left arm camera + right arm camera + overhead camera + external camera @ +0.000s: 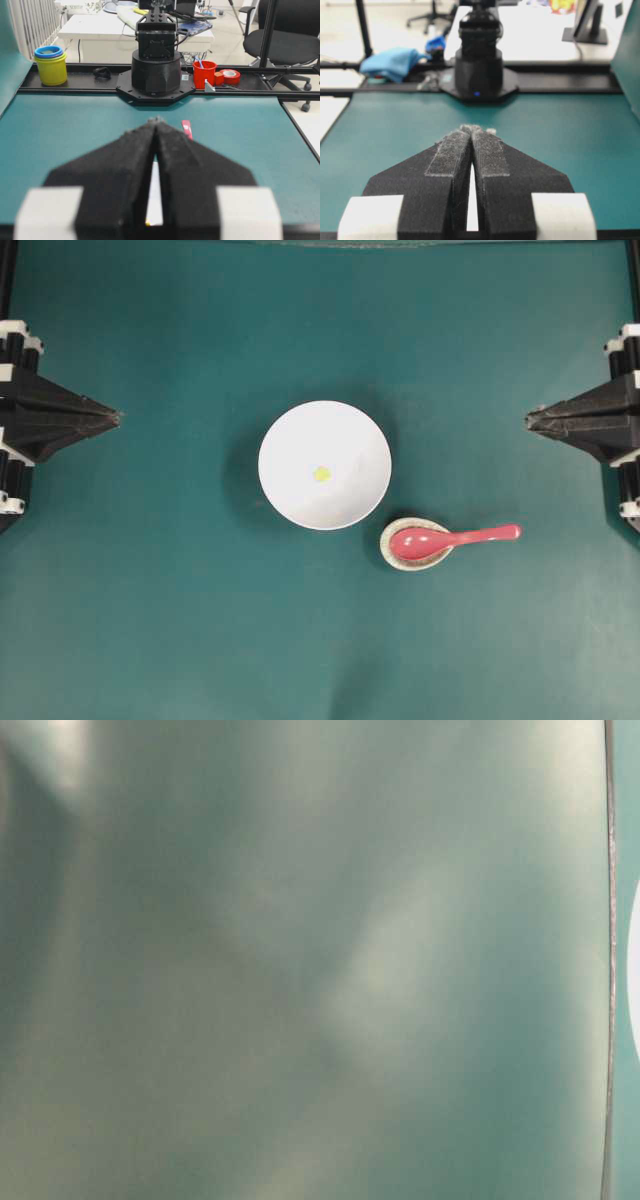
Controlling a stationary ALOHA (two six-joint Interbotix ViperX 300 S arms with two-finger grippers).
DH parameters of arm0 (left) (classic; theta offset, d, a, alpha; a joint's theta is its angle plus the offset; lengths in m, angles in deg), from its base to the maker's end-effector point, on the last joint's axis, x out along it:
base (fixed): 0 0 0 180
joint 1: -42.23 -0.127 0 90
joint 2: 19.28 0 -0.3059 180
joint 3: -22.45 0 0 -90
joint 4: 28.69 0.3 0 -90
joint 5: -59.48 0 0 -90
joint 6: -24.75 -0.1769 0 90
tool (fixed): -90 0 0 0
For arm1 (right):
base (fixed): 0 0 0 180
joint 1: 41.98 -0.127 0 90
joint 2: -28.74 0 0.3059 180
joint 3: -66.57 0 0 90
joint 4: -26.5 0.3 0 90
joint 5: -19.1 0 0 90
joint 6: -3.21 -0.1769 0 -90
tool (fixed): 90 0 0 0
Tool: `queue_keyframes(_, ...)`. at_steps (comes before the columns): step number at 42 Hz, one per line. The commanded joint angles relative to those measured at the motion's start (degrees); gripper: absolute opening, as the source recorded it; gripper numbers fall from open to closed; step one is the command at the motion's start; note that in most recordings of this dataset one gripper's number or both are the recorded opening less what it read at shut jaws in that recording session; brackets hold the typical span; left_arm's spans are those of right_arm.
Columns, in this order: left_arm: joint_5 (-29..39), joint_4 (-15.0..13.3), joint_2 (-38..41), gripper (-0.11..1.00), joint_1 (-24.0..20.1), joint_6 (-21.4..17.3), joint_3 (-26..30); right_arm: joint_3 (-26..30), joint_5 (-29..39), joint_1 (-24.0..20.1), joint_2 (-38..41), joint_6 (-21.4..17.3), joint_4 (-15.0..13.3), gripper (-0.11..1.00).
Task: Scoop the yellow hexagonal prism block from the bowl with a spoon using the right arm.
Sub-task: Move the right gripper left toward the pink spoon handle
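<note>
the right tool (528, 419) is pressed together, its pointed tips meeting, and it holds nothing; it sits at the right edge of the bench (150, 620), well apart from the dishes. in the right wrist view its two fingers (449, 155) lie against each other with only a thin slit further back.

the block (321, 474) lies inside the bowl (290, 430), on the bottom, close to the middle. it is tiny and yellow against the white. the bowl stands near the middle of the bench, between the two arms.

the spoon (455, 538) lies just beside the bowl, to its lower right in the overhead view. its scoop rests in a small speckled rest (392, 556), and its handle points toward the right side, past the rim of the rest. the rest almost touches the bowl; i cannot tell if they meet.

the left tool (117, 418) is also pressed together and holds nothing, at the left edge, well apart from the bowl. through its wrist view a bit of the spoon handle (187, 129) shows past the tips, with the base of the opposite arm (156, 70) beyond.

the table-level view is a blurred teal wash; nothing in it can be made out.
</note>
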Motion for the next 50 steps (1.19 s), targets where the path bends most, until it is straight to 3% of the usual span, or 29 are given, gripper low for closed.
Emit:
queue_keyframes(1, -0.35, 0.53, 0.53, 0.0, 0.09, 0.09, 1.05, 0.79, -0.18, 0.44, 0.62, -0.09, -0.18, -0.01)
queue_keyframes(15, -1.49, 0.53, 0.35, 0.0, 0.09, -0.09, 1.32, 0.26, 1.67, 0.44, 5.36, -0.26, -0.09, 0.02)
queue_keyframes(17, -1.49, 0.53, 0.35, 0.0, 0.09, -0.44, 1.41, 0.18, 2.2, 0.35, 6.06, -0.26, 0.0, 0.07)
queue_keyframes(26, -1.41, 1.05, 0.35, 0.0, 0.09, -0.79, 1.32, -0.44, 4.22, -1.14, 10.55, -0.44, 0.79, 0.54)
queue_keyframes(31, -1.41, 1.05, 0.35, 0.0, 0.09, -0.79, 1.41, -1.05, 3.69, -3.08, 14.41, -0.44, 1.58, 0.59)
queue_keyframes(37, -1.32, 1.05, 0.26, 0.0, 0.09, -0.79, 1.32, -2.72, -1.05, -6.59, 19.95, -0.44, 3.6, 0.57)
queue_keyframes(50, -1.23, 1.05, 0.26, 0.0, 0.09, -0.79, 1.32, -7.73, -21.62, -14.15, 34.01, -0.53, 8.0, 0.57)
